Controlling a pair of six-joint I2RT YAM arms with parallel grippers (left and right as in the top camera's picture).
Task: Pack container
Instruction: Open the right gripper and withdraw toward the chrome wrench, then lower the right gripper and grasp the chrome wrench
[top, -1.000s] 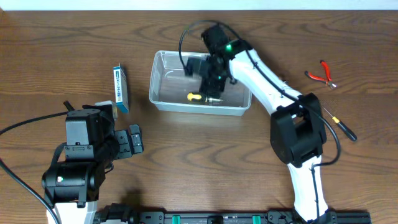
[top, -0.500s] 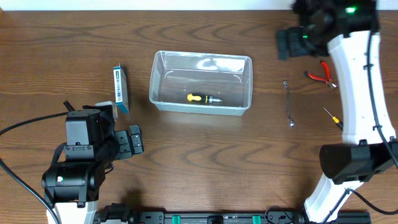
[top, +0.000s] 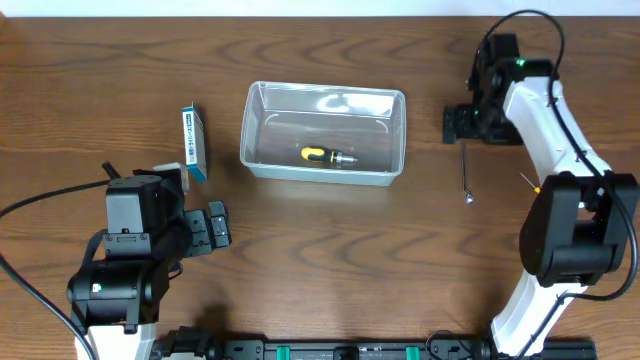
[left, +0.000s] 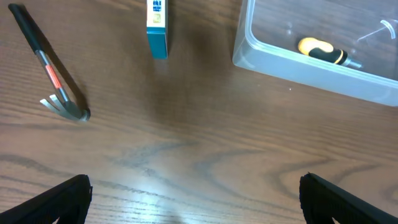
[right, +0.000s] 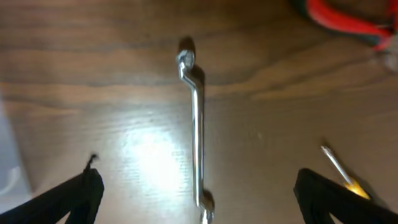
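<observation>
The clear plastic container (top: 248, 132) stands at the table's middle back, with a yellow-and-black stubby screwdriver (top: 327, 156) lying in it. Both also show in the left wrist view: the container (left: 292, 67) and the screwdriver (left: 323, 52). My right gripper (top: 462, 126) is open and empty, right of the container, above the far end of a thin silver wrench (top: 465, 170). In the right wrist view the wrench (right: 197, 124) lies on the wood between the spread fingers (right: 199, 200). My left gripper (top: 216, 224) is open and empty at the front left (left: 196, 200).
A blue-and-white box (top: 194, 142) stands left of the container. A hammer (left: 51, 71) lies on the wood left of that box. A thin screwdriver (right: 339, 169) lies right of the wrench, with red-handled pliers (right: 345, 20) beyond.
My right gripper left the container, with the yellow screwdriver lying inside. It swung to the far right, then came down over the silver wrench. The left arm has not moved.
</observation>
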